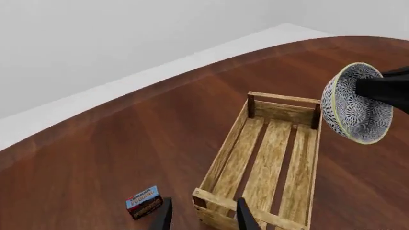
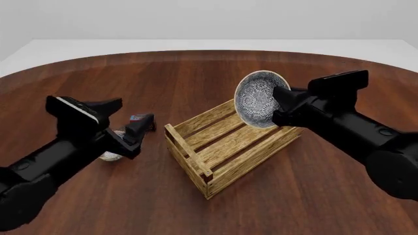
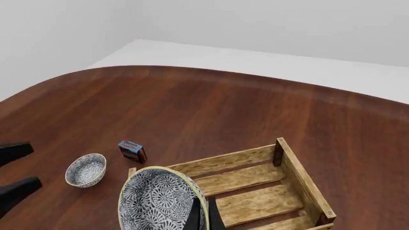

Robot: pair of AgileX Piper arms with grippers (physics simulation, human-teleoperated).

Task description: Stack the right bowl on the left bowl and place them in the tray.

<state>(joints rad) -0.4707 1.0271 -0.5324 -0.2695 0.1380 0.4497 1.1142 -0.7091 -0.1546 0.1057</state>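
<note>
Aloft, right bowl [image 2: 259, 99] in right claw [image 2: 282, 105], above tray [image 2: 225, 147]

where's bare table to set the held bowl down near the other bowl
Open wood lies on the table beyond the small patterned bowl and the little dark blue-labelled box. The gap between that bowl and the light-wood slatted tray is tighter, with the left hand hovering there.

Small box [image 2: 139, 118] beside left bowl [image 2: 109, 155]; tray [image 2: 225, 147] interior open.

A big round brown wood table [image 2: 196, 73] sat on a pale floor [image 3: 268, 57] by plain white walls [image 2: 209, 19].
</note>
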